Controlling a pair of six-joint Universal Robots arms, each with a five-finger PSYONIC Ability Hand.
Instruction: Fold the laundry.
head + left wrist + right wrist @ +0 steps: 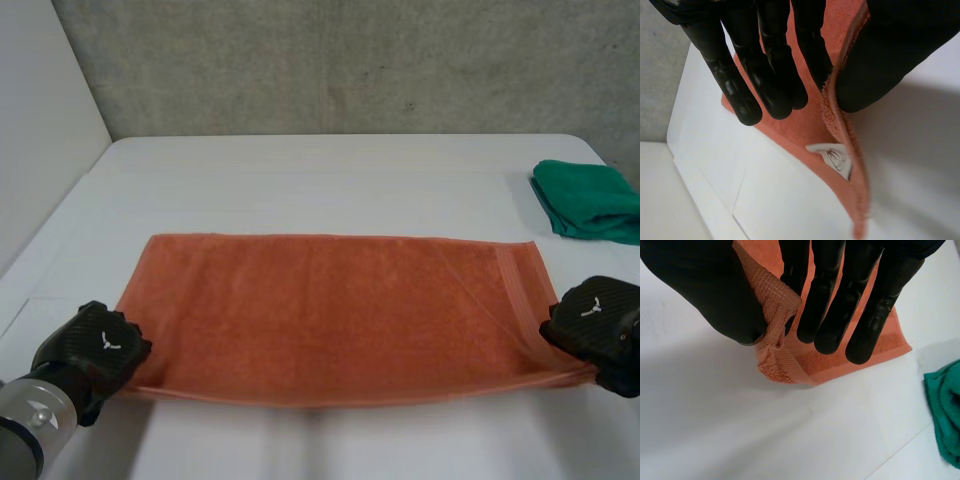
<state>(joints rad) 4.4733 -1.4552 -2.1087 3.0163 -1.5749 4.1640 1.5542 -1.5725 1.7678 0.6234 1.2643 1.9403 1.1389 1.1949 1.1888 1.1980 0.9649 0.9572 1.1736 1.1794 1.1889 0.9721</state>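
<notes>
In the head view, an orange towel is spread on the table. Its near corners are held by the left hand and right hand, and a green cloth is seen well apart. In the left wrist view, its edge is pinched between thumb and fingers near a white label. In the right wrist view, a corner is pinched likewise.
</notes>
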